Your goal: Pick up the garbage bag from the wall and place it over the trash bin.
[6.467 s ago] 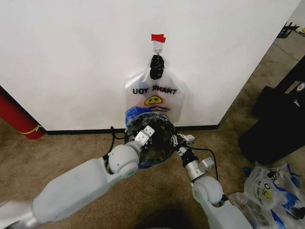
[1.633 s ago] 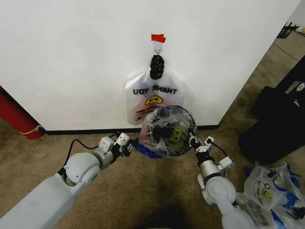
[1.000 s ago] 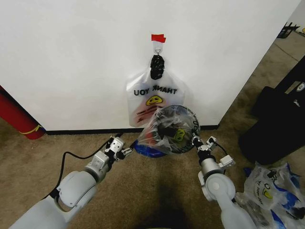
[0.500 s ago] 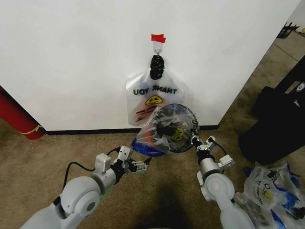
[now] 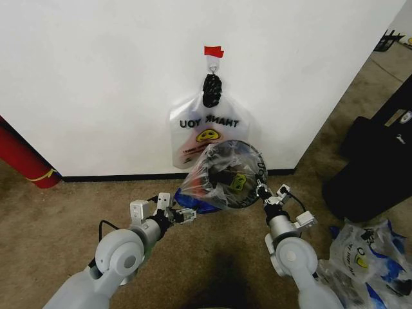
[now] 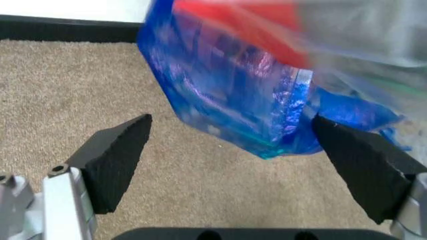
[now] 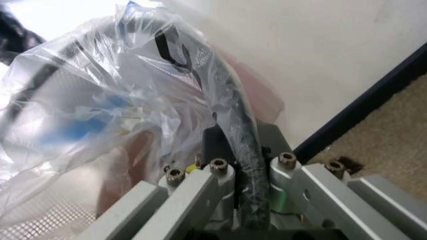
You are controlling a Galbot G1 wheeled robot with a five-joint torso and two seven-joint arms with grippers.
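Observation:
The trash bin (image 5: 230, 172), black wire mesh with a red base, is tilted up in front of the wall (image 5: 96, 77). The garbage bag (image 5: 215, 168), thin clear plastic with blue ends, is draped over it. My right gripper (image 5: 259, 188) is shut on the bin's black rim (image 7: 241, 135), with bag plastic (image 7: 100, 100) bunched against it. My left gripper (image 5: 187, 215) is open just below the bag's hanging blue end (image 5: 193, 198). In the left wrist view that blue end (image 6: 233, 90) hangs beyond my left gripper (image 6: 231, 119), touching neither of the spread fingers (image 6: 113, 155).
A second bag with mirrored lettering (image 5: 207, 132) hangs from the hook under red tape (image 5: 214, 51). A red cylinder (image 5: 22, 158) stands at the left, a large black case (image 5: 376, 154) at the right, and a bundle of bags (image 5: 364, 254) lies on the carpet.
My left gripper let go of the bag's blue end, drew back and opened, then moved a little toward it again. My right gripper still holds the bin's rim.

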